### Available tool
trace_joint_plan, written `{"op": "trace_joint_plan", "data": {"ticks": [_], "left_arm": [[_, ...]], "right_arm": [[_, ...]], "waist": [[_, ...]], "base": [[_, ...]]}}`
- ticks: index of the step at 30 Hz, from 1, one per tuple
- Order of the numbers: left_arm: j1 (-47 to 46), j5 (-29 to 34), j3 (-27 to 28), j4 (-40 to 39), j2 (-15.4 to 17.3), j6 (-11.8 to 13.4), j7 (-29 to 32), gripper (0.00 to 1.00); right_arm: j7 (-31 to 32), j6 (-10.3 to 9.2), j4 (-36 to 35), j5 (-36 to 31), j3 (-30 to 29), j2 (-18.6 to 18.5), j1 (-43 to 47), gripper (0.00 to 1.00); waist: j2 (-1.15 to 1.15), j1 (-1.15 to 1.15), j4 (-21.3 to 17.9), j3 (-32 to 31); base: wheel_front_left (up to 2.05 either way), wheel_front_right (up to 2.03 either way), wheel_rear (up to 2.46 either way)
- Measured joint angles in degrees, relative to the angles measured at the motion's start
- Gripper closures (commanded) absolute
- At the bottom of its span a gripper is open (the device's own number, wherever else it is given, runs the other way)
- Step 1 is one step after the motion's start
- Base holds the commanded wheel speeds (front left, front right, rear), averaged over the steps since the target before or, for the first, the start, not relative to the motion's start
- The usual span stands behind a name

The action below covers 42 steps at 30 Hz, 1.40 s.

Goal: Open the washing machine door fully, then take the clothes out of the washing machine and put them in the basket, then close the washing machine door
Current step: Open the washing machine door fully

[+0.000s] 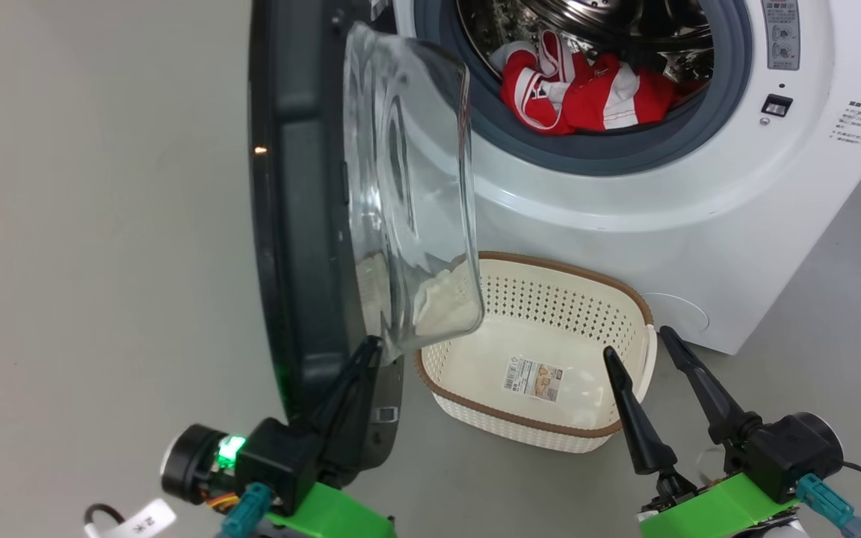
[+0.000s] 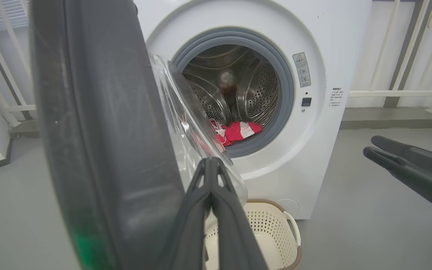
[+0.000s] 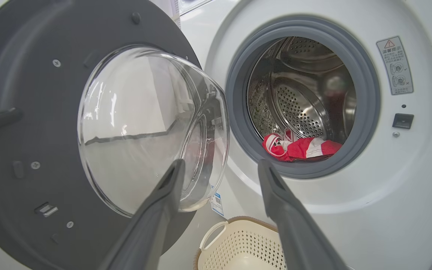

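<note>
The washing machine stands with its drum exposed, and the red-and-white clothes lie at the drum's front lip. The washing machine door swings out to the left, roughly edge-on in the head view, its glass bowl bulging toward the basket. My left gripper is shut with nothing between its fingers, its tips against the door's inner face just below the glass. My right gripper hangs open and holds nothing above the basket's right handle. The cream basket sits on the floor below the opening, holding just a paper label.
Grey floor spreads to the left of the door and to the right of the machine. In the left wrist view a white railing runs behind the machine at the right. The door's glass overhangs the basket's left end.
</note>
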Motion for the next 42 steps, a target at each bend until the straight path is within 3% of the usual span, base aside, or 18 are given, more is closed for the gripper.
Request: {"op": "trace_joint_plan", "data": {"ticks": [8, 23, 42], "left_arm": [[0.6, -0.8, 4.0, 1.3, 3.0, 2.3, 0.7, 1.00], [1.6, -3.4, 10.3, 6.0, 5.1, 4.9, -2.1, 1.00], [-0.2, -6.5, 15.2, 13.1, 7.1, 5.3, -7.1, 1.00]], "right_arm": [[0.0, 0.00, 0.0, 0.0, 0.0, 0.0, 0.0, 0.00], [0.1, 0.00, -0.1, 0.0, 0.0, 0.0, 0.0, 0.00], [2.1, 0.00, -1.4, -0.6, 0.0, 0.0, 0.0, 0.00]], "waist": [[0.00, 0.00, 0.4, 0.4], [0.00, 0.00, 1.0, 0.7], [0.00, 0.00, 2.1, 0.8]], "base": [[0.00, 0.00, 0.00], [0.00, 0.00, 0.00], [0.00, 0.00, 0.00]]}}
